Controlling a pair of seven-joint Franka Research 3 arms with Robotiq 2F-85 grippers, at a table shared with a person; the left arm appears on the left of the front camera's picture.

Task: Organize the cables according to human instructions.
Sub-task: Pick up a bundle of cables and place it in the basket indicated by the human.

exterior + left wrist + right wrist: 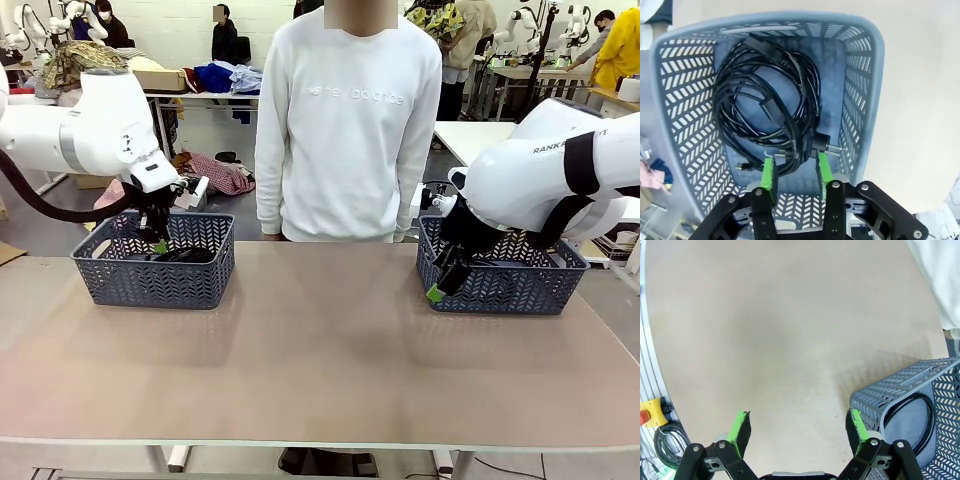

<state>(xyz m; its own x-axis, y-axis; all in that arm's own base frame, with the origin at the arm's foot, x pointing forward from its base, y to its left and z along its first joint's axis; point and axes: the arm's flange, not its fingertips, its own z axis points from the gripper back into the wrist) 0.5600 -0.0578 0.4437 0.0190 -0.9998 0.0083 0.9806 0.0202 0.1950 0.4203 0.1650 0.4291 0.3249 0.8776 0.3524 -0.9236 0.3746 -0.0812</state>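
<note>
Coiled black cables (765,100) lie in the blue-grey left basket (860,100), a plug end (822,145) near the rim. My left gripper (796,172) hangs low over that basket (150,285), its green pads (768,175) standing apart on either side of a few cable loops, not pressing them. My right gripper (797,427) is wide open and holds nothing, well above the table beside the right basket (900,390), in which a black cable (927,407) rests. In the front view it (437,290) hangs at that basket's (510,290) near left corner. The human (345,120) stands at the far edge.
The tan table (320,350) stretches bare between the two baskets. A yellow box with a red button (650,412) and a dark cord (667,440) sit past the table's edge in the right wrist view.
</note>
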